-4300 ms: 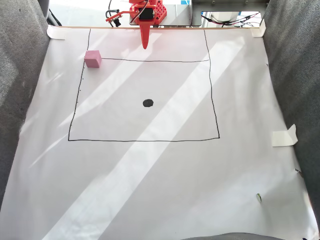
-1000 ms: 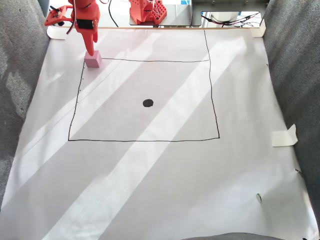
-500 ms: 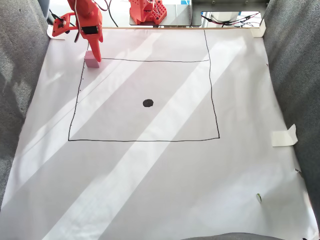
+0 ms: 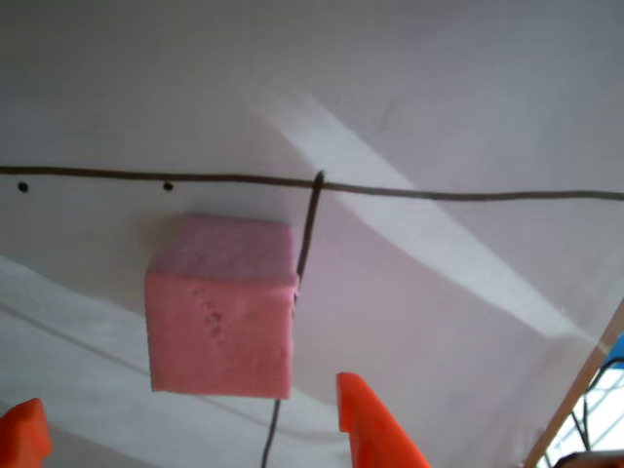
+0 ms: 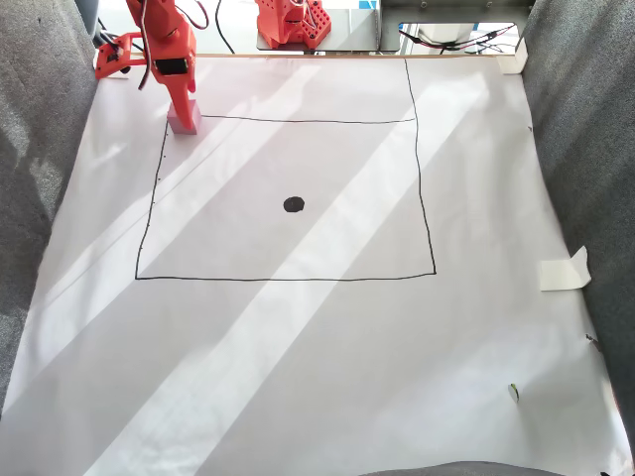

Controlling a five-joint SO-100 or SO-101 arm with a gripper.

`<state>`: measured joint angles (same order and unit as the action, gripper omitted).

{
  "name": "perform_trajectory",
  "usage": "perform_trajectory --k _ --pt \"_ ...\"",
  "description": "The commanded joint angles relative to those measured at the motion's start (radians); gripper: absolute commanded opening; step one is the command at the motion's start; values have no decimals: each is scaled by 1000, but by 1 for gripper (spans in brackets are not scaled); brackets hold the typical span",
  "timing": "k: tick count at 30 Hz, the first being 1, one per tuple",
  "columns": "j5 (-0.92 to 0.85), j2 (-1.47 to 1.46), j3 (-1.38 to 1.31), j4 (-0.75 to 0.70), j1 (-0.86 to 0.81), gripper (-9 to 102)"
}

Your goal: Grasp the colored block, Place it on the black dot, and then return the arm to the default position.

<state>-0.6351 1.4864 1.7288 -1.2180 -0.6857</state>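
The colored block (image 4: pixel 222 307) is a pink foam cube resting on white paper at the corner of a drawn black line. In the other view, two orange fingertips (image 4: pixel 369 421) rise from the bottom edge, one on each side of the cube and just short of it. My gripper (image 4: pixel 190 390) is open, clearly wider than the cube. In the fixed view the arm (image 5: pixel 169 50) reaches down at the far left, and its gripper (image 5: pixel 185 102) covers most of the block (image 5: pixel 185 123). The black dot (image 5: pixel 294 204) lies bare in the middle of the square.
A hand-drawn black square (image 5: pixel 427 198) frames the work area on the paper. Grey fabric walls (image 5: pixel 585 149) rise on both sides. The orange arm base (image 5: pixel 293 22) and cables sit at the back edge. Folded tape (image 5: pixel 566 270) sticks up at the right.
The arm swung from the back centre to the far-left corner and came over the pink block. In the last half second it shifted slightly and sank lower around it.
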Motion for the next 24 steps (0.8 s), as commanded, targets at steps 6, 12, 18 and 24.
perform_trajectory --k 6,12,18,24 --pt "-38 -21 -44 41 -31 35" --pt "-66 -46 -46 80 -57 34" --pt "-80 -58 -43 91 -63 33" --pt "-86 -57 -38 94 -64 25"
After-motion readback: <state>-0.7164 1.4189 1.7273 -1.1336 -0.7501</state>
